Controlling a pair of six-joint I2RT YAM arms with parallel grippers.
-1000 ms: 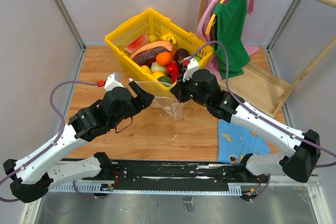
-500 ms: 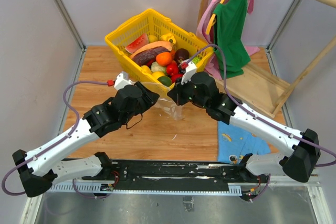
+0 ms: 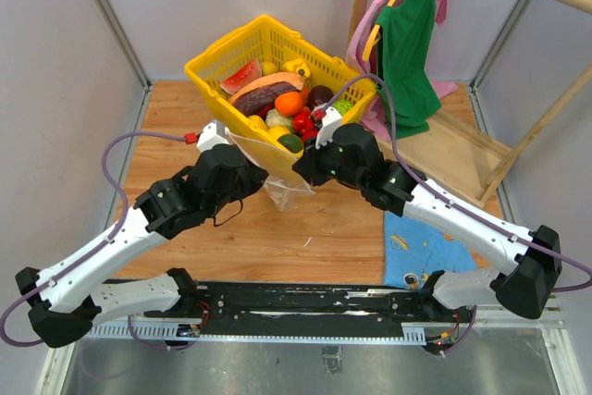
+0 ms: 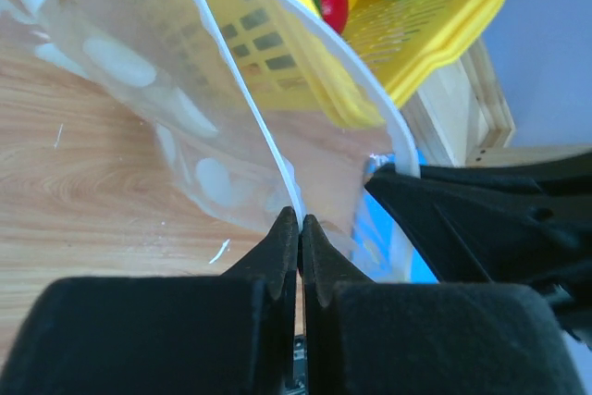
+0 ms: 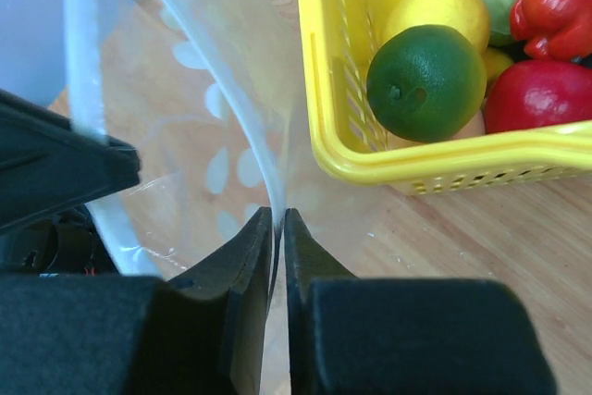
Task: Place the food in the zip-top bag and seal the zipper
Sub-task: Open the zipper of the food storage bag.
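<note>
Left jaws: clamped together on the zipper (image 4: 252,113).
Right jaws: pinched on the zip-top bag (image 3: 277,178), opposite lip.
Bag: hung between my arms, mouth up, long axis left-right.
Food (image 3: 289,102): just beyond, in the basket (image 3: 227,43); right arm nearer.

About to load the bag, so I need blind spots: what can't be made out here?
Top view: where the left end effector and right end effector pinch the zip-top bag, hidden under their bodies.
Left wrist: bag's far end, cut off by the top-left edge.
Right wrist: zipper's upper run, cut off by the top edge.
</note>
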